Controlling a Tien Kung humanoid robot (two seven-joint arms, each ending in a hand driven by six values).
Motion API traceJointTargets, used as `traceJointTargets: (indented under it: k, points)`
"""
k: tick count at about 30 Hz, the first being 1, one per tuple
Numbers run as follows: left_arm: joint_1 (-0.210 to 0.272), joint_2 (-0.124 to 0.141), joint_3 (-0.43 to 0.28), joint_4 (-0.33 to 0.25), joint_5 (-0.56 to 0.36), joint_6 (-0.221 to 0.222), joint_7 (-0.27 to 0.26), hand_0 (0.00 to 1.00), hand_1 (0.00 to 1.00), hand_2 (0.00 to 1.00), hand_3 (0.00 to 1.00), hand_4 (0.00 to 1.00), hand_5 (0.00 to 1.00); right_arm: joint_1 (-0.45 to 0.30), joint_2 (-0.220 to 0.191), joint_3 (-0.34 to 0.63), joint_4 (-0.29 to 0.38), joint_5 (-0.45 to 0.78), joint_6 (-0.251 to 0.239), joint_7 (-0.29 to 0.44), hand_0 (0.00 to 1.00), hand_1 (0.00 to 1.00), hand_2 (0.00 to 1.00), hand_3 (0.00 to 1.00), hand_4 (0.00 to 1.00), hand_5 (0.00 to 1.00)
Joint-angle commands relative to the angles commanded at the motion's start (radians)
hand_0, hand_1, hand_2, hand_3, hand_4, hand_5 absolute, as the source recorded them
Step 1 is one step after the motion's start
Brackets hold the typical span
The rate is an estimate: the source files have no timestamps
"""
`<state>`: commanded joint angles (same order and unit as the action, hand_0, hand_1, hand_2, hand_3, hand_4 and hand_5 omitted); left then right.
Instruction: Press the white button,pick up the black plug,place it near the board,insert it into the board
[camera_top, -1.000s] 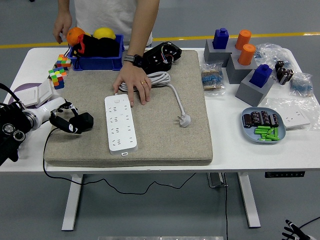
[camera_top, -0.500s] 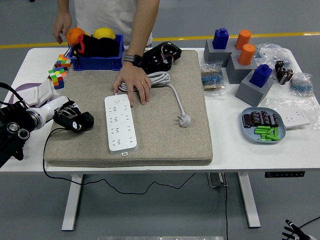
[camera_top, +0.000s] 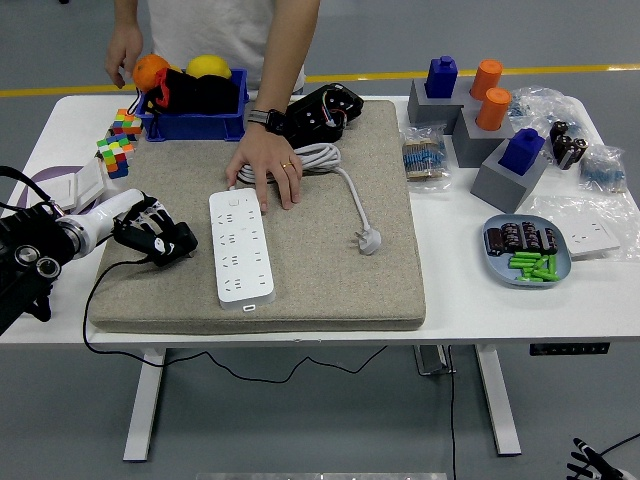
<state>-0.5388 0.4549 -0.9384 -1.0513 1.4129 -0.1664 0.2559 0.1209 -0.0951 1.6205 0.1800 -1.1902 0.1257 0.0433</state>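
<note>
One hand works here: my left hand (camera_top: 150, 232) is curled around the black plug (camera_top: 172, 243), its cable trailing below off the mat (camera_top: 340, 290). Just to its right lies the white power strip (camera_top: 241, 247), whose far end a person's hand (camera_top: 268, 168) steadies. I'd keep the grip firm and set the plug down beside the strip, prongs facing it. Since a second ago, hand and plug have edged closer to the strip.

- The black plug (camera_top: 172, 243), its thin black cable trailing off the table edge, sits low over the grey mat just left of the board.
- The board (camera_top: 241, 247), a white power strip, lies flat lengthwise on the mat.
</note>
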Motion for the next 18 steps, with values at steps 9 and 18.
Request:
traceJointTargets:
  k: [9,18]
  points:
    - [0.008,0.026,-0.032,-0.093,0.05,0.042,-0.065,0.374,0.306,0.371,0.39,0.731,0.002,0.0,-0.002,-0.007,0.0,0.001,-0.003,0.002,0.798,0.694,0.68,0.656,0.755,0.576]
    - [-0.054,0.049,0.127,-0.129,0.079,0.077,-0.146,0.382,0.304,0.364,0.389,0.719,0.002,0.002,-0.005,-0.021,0.0,0.008,-0.006,0.004,0.797,0.692,0.679,0.655,0.755,0.575]
